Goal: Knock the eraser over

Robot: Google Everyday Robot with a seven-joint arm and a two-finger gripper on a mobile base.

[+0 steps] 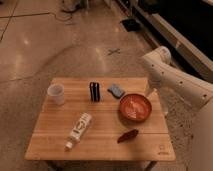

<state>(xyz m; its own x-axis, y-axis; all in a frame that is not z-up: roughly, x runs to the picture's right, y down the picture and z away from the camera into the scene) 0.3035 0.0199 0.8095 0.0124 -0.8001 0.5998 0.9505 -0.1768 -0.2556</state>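
**Jaws unreadable at the table's right side; eraser upright at the far middle**

Jaws cannot be told as spread or closed. The gripper (149, 93) shows only as a thin pale tip at the low end of the white arm (167, 77). It sits at the right side of the table (100, 150), just beyond the far right rim of the red bowl (135, 107), and its outline blurs into the dim floor behind. The arm's upper run is cut off by the right border of the view.

The eraser (94, 91) stands upright on the far half of the table, near the middle. The white cup (56, 93) is to its left and the blue-grey pad (116, 90) just to its right, apart from both. It is well apart from the gripper, with the pad and the bowl's far rim lying between them.

Only a narrow strip of wood separates the eraser from the far edge. In front of it, bare wood runs toward the near edge. A white bottle (79, 131) lies slanted at near left. A dark red object (128, 135) lies in front of the bowl, its shape hard to make out. The table legs are cut off at the bottom.
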